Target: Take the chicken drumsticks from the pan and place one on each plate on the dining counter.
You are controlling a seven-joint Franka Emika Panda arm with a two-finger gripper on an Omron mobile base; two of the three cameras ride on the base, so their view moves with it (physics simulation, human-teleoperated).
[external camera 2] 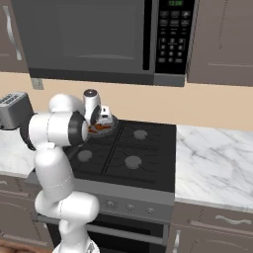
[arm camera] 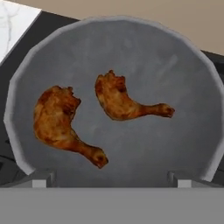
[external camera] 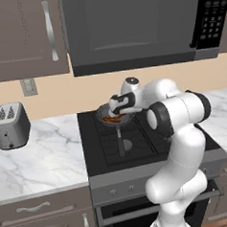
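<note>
So the big stuff first: a dark microwave (external camera: 133, 27) hangs over a black stove (external camera 2: 128, 153), with brown cabinets (external camera: 23, 35) either side and marble table (external camera: 37, 159) on both flanks. The right base view shows the microwave's keypad and a green clock up top, too blurry to read properly. The left base view gives a better look at the silver toaster (external camera: 10, 126) on the left table and a wall outlet (external camera: 28, 87) above it.

The white arm rises in front of the stove, elbow bent high, forearm reaching out to the far left burner with the hand tipped down over the pan (external camera: 107, 117). In the left base view you can see the pan's long handle pointing toward the near edge of the stove; the right base view hides most of it behind the arm.

The hand view looks straight down into the pan: two chicken drumsticks (arm camera: 65, 124) lie apart on the grey bottom, one left, one nearer the middle (arm camera: 127, 103). The pincer (arm camera: 112, 177) hangs just above, tips spread wide at either side, released, grasping nothing.
</note>
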